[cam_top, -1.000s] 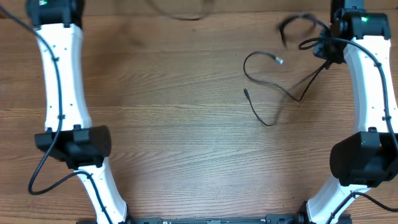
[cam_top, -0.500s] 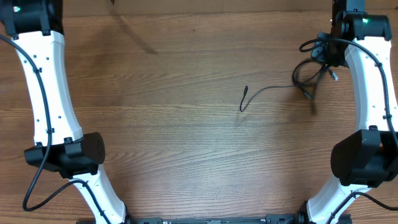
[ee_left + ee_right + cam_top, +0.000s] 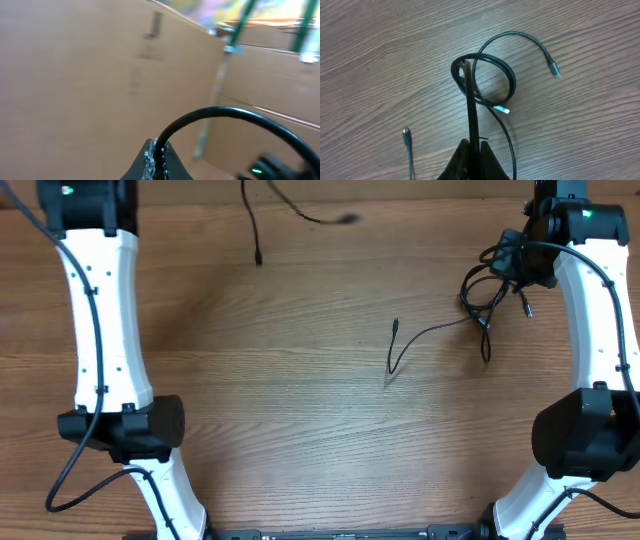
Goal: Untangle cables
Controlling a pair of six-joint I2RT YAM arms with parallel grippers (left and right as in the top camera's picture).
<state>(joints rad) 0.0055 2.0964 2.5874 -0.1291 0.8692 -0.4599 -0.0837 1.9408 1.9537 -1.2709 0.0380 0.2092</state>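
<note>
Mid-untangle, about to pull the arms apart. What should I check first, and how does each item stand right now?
1. Left pincer shut on lifted cable: ok.
2. Right pincer shut on the coil: ok.
3. Lifted cable apart from the coil: ok.
4. Coil untangled: not ok, loops overlap.
5. Trailing cable lying loose on the table: ok.
6. Which coil strand the right pincer grips: cannot tell.

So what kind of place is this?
Probably a robot lab or test workshop: two white robot arms work at a wood-grain table with thin black cables, and what look like cardboard boxes stand nearby.
</note>
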